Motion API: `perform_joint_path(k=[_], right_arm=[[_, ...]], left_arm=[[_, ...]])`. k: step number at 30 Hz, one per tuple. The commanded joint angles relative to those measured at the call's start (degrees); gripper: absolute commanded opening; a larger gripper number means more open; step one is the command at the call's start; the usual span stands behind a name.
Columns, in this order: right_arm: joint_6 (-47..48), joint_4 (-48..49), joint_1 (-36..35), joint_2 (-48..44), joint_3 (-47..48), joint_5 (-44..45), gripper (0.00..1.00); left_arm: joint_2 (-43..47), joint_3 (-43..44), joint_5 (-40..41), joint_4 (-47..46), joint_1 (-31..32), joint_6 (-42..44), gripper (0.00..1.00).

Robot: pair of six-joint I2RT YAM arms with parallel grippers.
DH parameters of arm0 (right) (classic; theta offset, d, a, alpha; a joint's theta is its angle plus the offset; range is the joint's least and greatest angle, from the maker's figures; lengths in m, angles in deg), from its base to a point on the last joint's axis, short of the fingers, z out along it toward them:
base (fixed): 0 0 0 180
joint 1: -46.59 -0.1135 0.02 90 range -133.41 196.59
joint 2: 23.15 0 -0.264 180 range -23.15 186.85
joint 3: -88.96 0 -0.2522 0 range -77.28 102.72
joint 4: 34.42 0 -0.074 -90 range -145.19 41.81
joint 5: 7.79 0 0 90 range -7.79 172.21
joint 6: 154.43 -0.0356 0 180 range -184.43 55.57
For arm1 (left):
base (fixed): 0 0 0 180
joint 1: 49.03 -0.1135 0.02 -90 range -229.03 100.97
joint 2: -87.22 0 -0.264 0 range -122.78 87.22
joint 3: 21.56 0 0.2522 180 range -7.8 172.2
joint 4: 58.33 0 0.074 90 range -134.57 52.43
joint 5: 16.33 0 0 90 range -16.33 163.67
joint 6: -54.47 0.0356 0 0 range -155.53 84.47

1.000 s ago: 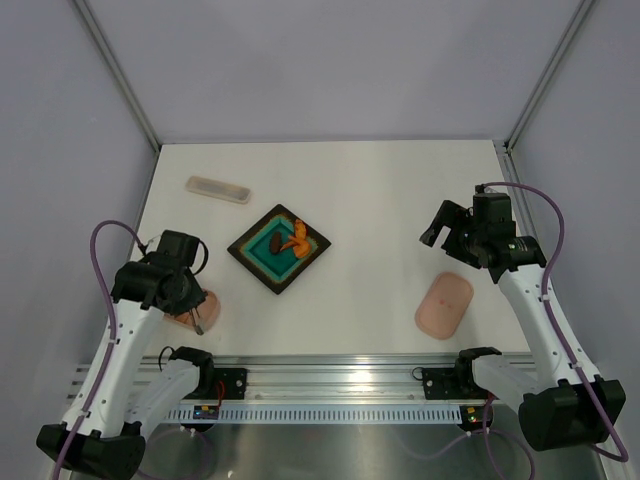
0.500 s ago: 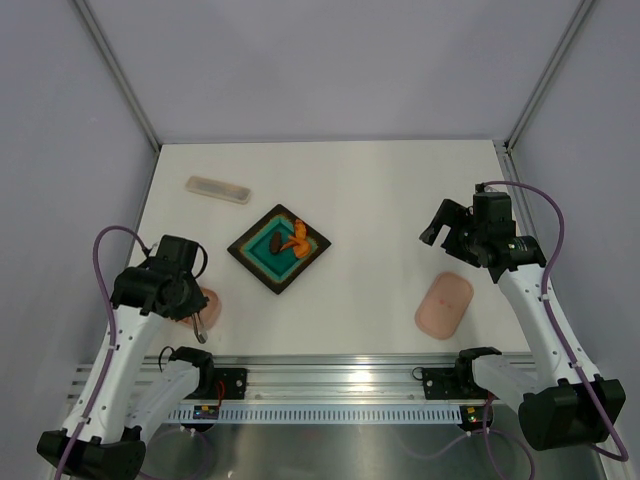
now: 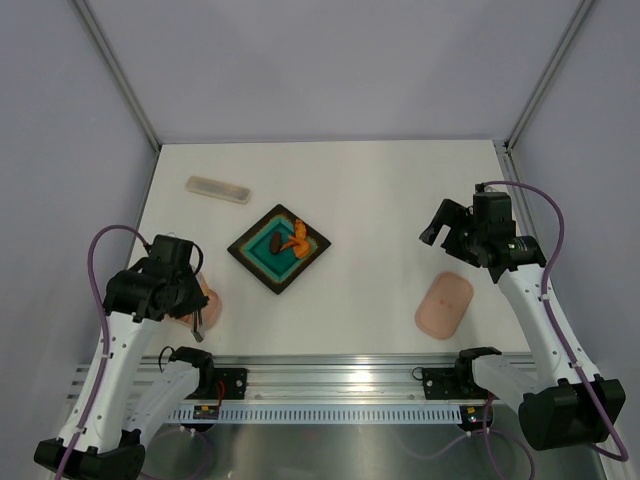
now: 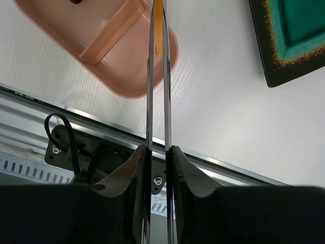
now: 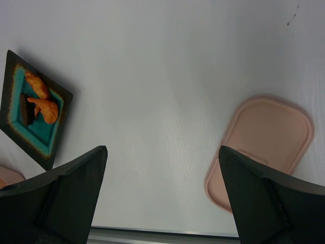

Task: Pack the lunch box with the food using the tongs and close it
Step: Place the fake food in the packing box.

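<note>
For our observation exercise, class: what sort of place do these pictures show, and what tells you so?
Probably a robotics lab cell: two robot arms bolted to a metal rail at a white table, plain grey walls around it, toy food on a dark tray.

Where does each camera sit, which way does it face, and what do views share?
Top external: above, behind the bases, looking down at the table; both arms show.
Left wrist: looks along the left gripper and its tongs toward the lunch box; fingers show.
Right wrist: looks down past the open right gripper at the lid.
Shared: the dark tray appears in all three.
</note>
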Motion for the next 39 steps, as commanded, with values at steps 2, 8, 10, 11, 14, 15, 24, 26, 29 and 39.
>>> perform_joint_path(k=[2, 8, 10, 11, 14, 15, 24, 26, 29, 39], right_arm=[[-0.27, 1.72, 0.09, 0.17, 1.03, -1.77, 0.99], [-0.35, 1.81, 0.09, 0.26, 1.03, -1.86, 0.99], [-0.44, 1.99, 0.09, 0.61, 1.03, -2.03, 0.99], [-0.44, 2.16, 0.09, 0.61, 1.03, -2.12, 0.99], [-0.27, 2.34, 0.09, 1.22, 1.21, -2.3, 0.99], [-0.27, 2.34, 0.0, 1.4, 1.47, -2.38, 0.99], [-0.18, 2.87, 0.0, 2.54, 1.74, -2.65, 0.99], [-0.09, 2.69, 0.0, 2.72, 1.82, -2.56, 0.99], [0.0, 2.78, 0.0, 2.63, 1.74, -2.47, 1.0], [0.26, 3.3, 0.09, 2.63, 1.12, -2.74, 1.0]], left_arm=[[0.83, 1.83, -1.49, 10.58, -0.23, 1.57, 0.0], [0.92, 0.78, -1.4, 10.58, -0.23, 2.1, 0.0], [1.27, 0.51, -1.14, 10.58, -0.14, 1.84, 0.0], [1.36, 0.25, -1.14, 10.58, -0.23, 1.75, 0.0], [1.71, -1.59, -0.53, 10.58, -0.23, 0.79, 0.0], [1.88, -2.38, -0.35, 10.58, -0.23, 0.52, 0.0], [1.01, 2.35, 7.2, 10.66, -0.32, -3.08, 0.0], [0.39, 3.06, 9.05, 10.58, -0.41, -4.05, 0.0], [-0.75, 3.5, 11.34, 10.58, -1.11, -5.54, 0.0], [-2.51, 0.96, 13.8, 10.4, -3.83, -9.23, 0.0]])
